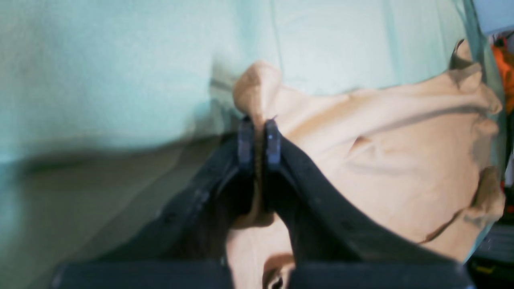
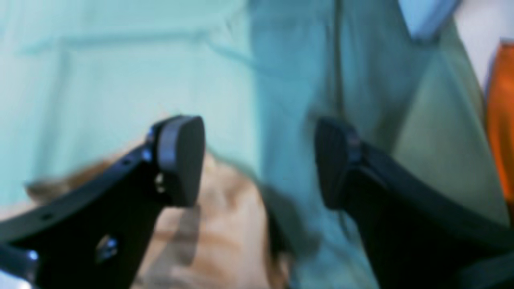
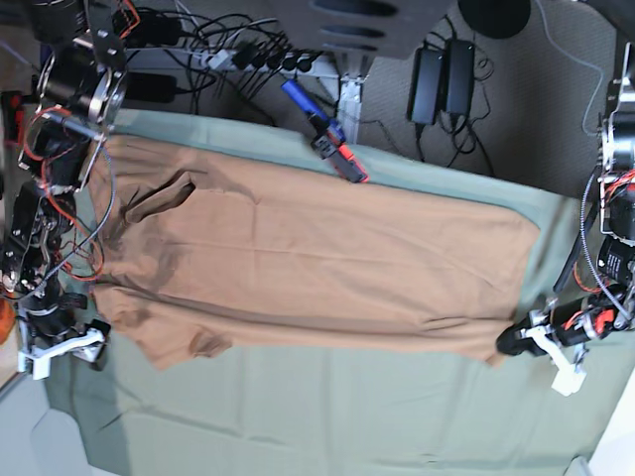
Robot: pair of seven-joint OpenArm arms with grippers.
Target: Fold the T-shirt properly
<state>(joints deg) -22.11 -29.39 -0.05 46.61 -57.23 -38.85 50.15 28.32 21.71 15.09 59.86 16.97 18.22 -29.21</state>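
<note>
The tan T-shirt (image 3: 317, 268) lies spread lengthwise over the sage-green cloth (image 3: 347, 416), with wrinkles at its left end. My left gripper (image 1: 259, 132) is shut on a pinched fold of the T-shirt (image 1: 401, 160). In the base view the left gripper (image 3: 506, 345) sits at the shirt's near right corner. My right gripper (image 2: 257, 160) stands open above the green cloth, nothing between its fingers. The T-shirt's edge (image 2: 225, 224) lies just below its left finger. In the base view the right gripper (image 3: 97, 345) is beside the shirt's near left corner.
A blue and red tool (image 3: 327, 134) lies on the green cloth's far edge. Cables and power bricks (image 3: 442, 69) cover the floor behind. An orange object (image 2: 502, 140) shows at the right edge of the right wrist view.
</note>
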